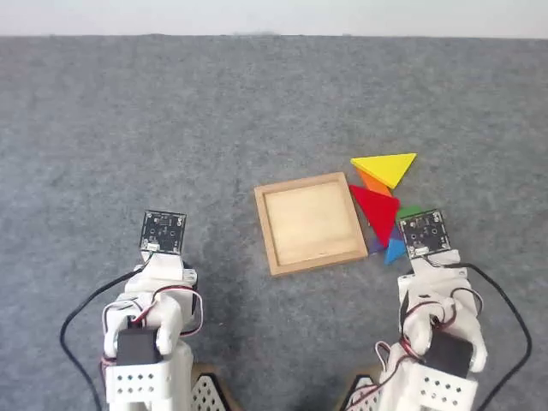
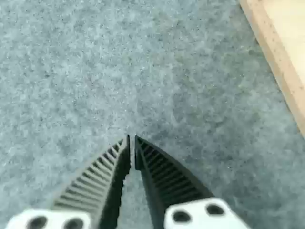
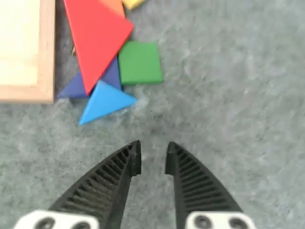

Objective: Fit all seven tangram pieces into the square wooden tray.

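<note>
Beside the wooden tray (image 1: 300, 182), tangram pieces (image 1: 377, 210) lie clustered.

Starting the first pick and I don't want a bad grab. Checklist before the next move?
1. Tray empty: ok.
2. Right gripper open, over the carpet short of the blue triangle: ok.
3. Pieces lying separately: not ok; the red triangle overlaps the dark blue piece.
4. Green square face uncovered: ok.
5. All seven pieces present: cannot tell; six colours show.
6. Left gripper shut, beside the tray, not over it: ok.
</note>
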Controlling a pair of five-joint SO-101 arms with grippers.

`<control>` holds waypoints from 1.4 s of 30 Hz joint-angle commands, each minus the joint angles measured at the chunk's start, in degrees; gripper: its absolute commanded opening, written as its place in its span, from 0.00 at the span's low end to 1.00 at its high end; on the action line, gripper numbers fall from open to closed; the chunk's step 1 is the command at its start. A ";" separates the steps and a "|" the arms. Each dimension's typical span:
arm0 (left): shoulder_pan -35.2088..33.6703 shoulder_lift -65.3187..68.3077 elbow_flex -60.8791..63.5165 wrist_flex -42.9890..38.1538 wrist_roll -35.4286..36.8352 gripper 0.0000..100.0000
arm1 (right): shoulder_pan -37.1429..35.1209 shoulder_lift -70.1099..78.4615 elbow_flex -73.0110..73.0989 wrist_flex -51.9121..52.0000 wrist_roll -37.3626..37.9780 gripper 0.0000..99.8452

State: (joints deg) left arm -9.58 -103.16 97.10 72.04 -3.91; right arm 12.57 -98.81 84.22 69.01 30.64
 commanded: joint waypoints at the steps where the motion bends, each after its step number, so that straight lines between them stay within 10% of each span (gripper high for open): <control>1: 0.26 -0.97 -0.57 0.18 -0.09 0.02 | -1.63 3.56 -8.53 0.66 0.62 0.11; 18: 0.26 -0.97 -0.57 0.18 -0.09 0.02 | -16.04 77.93 -60.04 9.10 1.41 0.16; 26: 0.26 -0.97 -0.57 0.18 -0.09 0.02 | -19.82 91.03 -66.73 4.97 1.76 0.37; 42: 0.26 -0.97 -0.57 0.18 -0.09 0.02 | -22.37 108.53 -68.66 -2.42 6.59 0.38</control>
State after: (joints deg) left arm -9.58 -103.16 97.10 72.04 -3.91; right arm -9.58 9.93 18.73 67.69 36.53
